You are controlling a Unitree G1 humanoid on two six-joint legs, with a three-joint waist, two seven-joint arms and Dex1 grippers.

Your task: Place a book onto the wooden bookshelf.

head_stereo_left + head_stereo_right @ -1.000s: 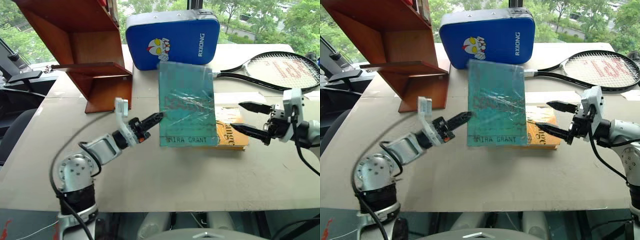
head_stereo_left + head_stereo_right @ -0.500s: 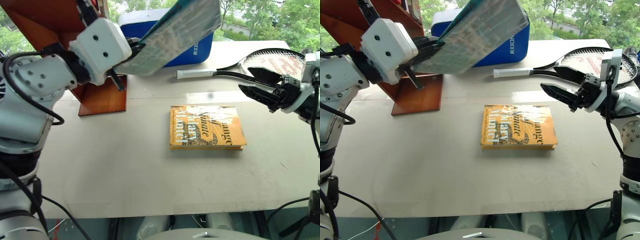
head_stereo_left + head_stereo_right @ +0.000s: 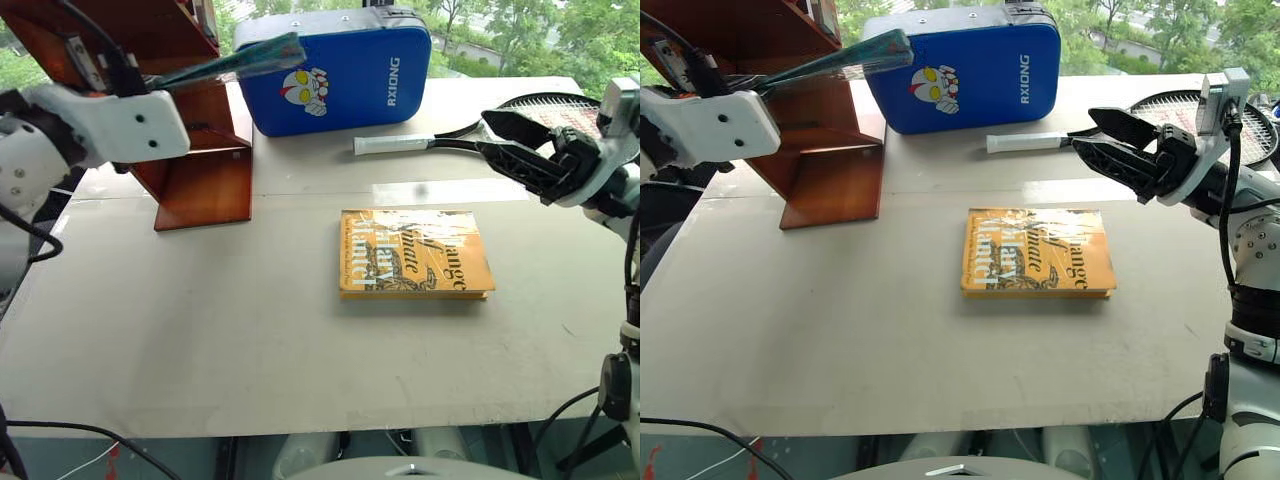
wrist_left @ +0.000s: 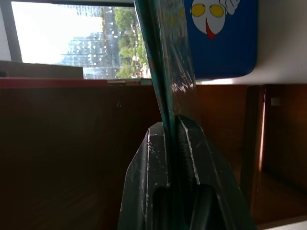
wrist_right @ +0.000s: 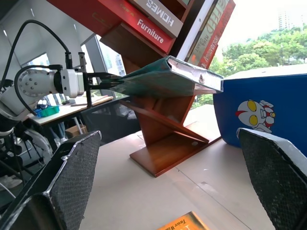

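The teal-green book (image 3: 238, 60) is up off the bench, lying nearly flat and seen edge-on, in front of the wooden bookshelf (image 3: 190, 150) at about ten o'clock in the head views. Its free end reaches toward the blue padded case (image 3: 340, 65) and overlaps the case's upper left corner. The left claw (image 4: 171, 136) is pressed together on the book's near edge, one black finger on each face of the glossy cover; in the right wrist view the book (image 5: 168, 79) juts out level from that claw, with the shelf's slanted red-brown panels behind it. I cannot tell whether the book touches any shelf board.

The bookshelf stands on the bench (image 3: 250, 330) at the far left, just beside the blue case, which bears a cartoon figure and the word "RXIONG". Books stand on an upper shelf, one with "Furniture" on its spine (image 5: 144, 21).

Near the bench's centre, toward three o'clock, a yellow-orange book (image 3: 412, 253) with black lettering lies flat. Beyond it, at about one o'clock, a tennis racket (image 3: 420, 144) lies with its white grip pointing toward the blue case.

The right claw (image 3: 1102, 140) hangs above the bench at two o'clock, over the racket's shaft, its fingers spread wide and holding nothing.
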